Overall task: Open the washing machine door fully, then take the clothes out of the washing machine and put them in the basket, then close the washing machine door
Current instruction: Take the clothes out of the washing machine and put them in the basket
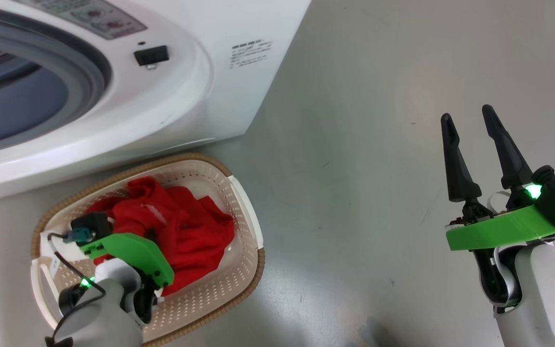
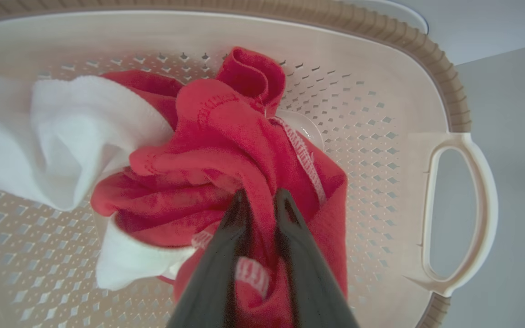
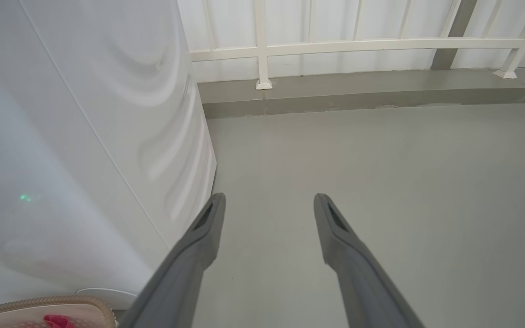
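Head view: the cream basket sits on the floor just in front of the washing machine, with the red clothes heaped inside it. The right tool hangs over bare floor, spread and empty. Left wrist view: the left tool pinches a fold of red cloth inside the basket. Right wrist view: the spread right tool points along the floor beside the washing machine's white side.
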Robot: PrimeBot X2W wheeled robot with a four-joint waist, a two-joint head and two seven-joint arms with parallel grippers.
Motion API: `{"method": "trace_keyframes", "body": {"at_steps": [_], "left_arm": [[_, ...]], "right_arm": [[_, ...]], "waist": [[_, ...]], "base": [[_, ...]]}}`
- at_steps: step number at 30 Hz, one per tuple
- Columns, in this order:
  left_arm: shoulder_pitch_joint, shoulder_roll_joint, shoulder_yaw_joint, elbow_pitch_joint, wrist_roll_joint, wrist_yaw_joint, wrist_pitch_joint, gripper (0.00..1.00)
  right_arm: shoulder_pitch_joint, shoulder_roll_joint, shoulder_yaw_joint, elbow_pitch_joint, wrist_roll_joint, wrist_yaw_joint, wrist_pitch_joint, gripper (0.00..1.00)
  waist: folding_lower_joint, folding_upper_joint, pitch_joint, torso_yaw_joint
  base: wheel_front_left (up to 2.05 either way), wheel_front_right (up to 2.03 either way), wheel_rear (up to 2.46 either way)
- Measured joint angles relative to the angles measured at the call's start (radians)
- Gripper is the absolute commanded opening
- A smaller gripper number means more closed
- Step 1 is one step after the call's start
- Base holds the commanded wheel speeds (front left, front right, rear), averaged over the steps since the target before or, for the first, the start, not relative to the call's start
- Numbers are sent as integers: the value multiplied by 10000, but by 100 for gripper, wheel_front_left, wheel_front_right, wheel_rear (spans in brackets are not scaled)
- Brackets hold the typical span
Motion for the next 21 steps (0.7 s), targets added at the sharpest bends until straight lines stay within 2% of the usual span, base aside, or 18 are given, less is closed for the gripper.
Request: {"method": "trace_keyframes", "body": {"at_steps": [4, 10, 18, 21], "left_arm": [[3, -4, -8, 40, 0, -12, -560, 100], [87, -8, 46, 63, -33, -276, -1344, 100], [881, -44, -52, -211, 82, -717, -1645, 100], [1258, -54, 73, -834, 224, -711, -1645, 100]], "right_arm": [[1, 10, -88, 102, -109, 0, 0, 100], [9, 15, -347, 245, -295, 0, 2, 100], [319, -132, -230, 362, -506, 0, 0, 100], [604, -190, -217, 416, -660, 0, 2, 100]], "waist": [[0, 0, -98, -58], [0, 0, -576, 63], [0, 0, -1472, 432], [0, -1, -1861, 594]], "base": [[0, 0, 0], [0, 0, 0], [0, 0, 0], [0, 0, 0]]}}
